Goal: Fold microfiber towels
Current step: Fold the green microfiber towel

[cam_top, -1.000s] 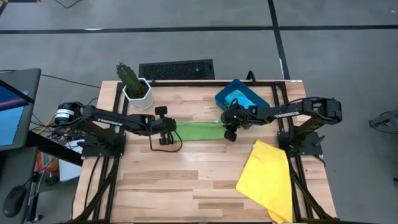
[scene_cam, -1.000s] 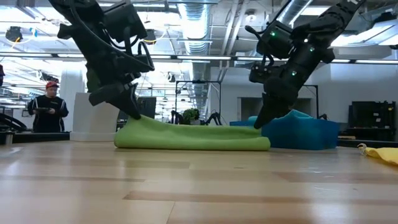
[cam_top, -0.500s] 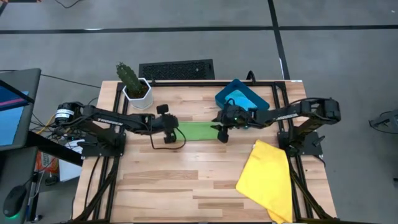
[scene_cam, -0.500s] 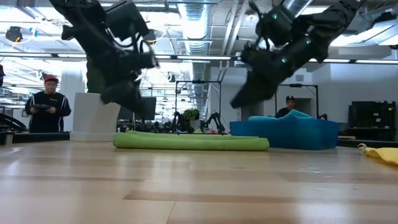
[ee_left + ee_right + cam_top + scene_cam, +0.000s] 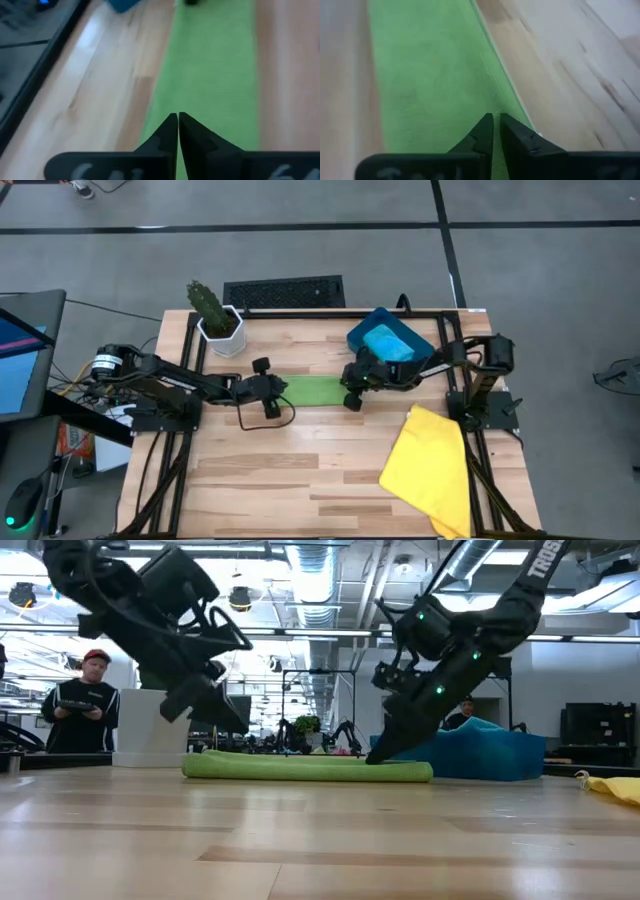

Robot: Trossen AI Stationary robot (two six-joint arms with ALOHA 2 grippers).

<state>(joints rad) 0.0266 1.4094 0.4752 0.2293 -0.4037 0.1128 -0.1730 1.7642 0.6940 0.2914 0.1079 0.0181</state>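
Wooden table (image 5: 300,460), green towel (image 5: 312,390) released flat, end effectors lowered

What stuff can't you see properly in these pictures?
- Whether the right pincer pinches the green towel: in the right wrist view, the fingers hide the cloth's edge.
- The blue cloth in the teal bin: in the low view, the bin's wall hides most of it.
- The yellow towel: cut off by the low view's edge.
- The cactus: mostly hidden by the left arm in the low view.

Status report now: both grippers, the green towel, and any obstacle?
Left gripper shut, at green towel left end. Right gripper nearly shut at its right end, no cloth visibly held. Towel lies flat, folded to a strip. Nothing in the way.
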